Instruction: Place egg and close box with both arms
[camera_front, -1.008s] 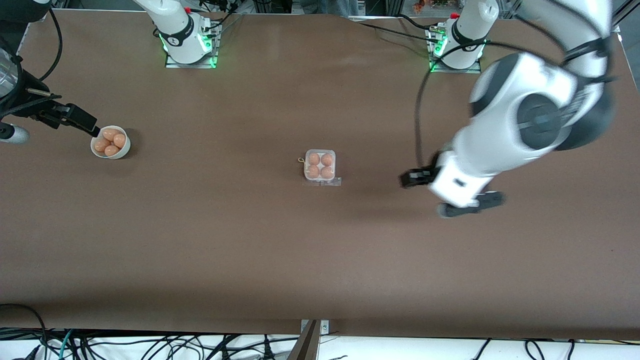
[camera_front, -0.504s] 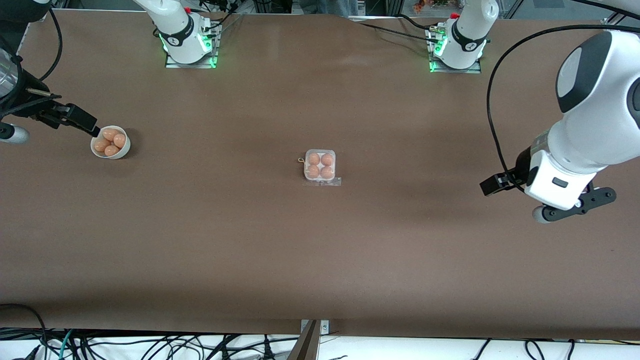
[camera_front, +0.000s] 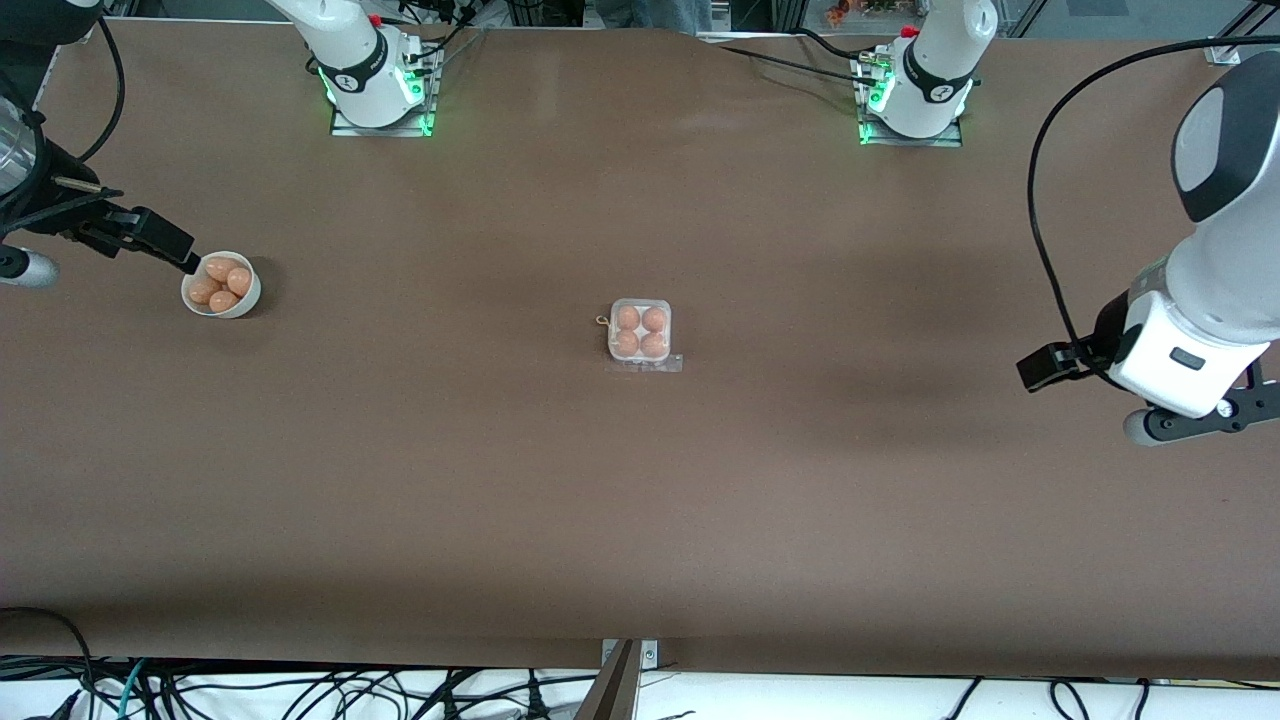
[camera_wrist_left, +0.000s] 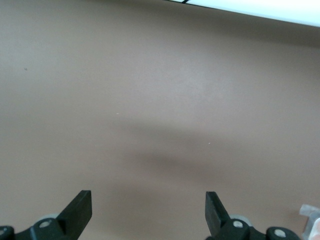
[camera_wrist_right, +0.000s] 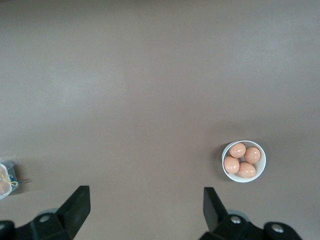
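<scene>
The box (camera_front: 640, 335) stands mid-table, a small white carton with four orange-brown eggs (camera_front: 627, 318) in its cells; its clear lid looks down over them, a clear tab toward the front camera. My left gripper (camera_front: 1200, 415) hangs open and empty over bare table at the left arm's end, well apart from the box; its jaws stand wide in the left wrist view (camera_wrist_left: 148, 202). My right gripper (camera_wrist_right: 145, 200) is open and empty, up over the table beside the bowl (camera_front: 221, 285) at the right arm's end, and it waits.
The round white bowl also shows in the right wrist view (camera_wrist_right: 244, 161) and holds several eggs. The box's edge shows in that view (camera_wrist_right: 6, 177). The arm bases (camera_front: 380, 95) (camera_front: 910, 100) stand farthest from the front camera. Cables hang below the table's near edge.
The left arm has swung away from beside the box toward its own end of the table. The right arm, box and bowl have not moved.
</scene>
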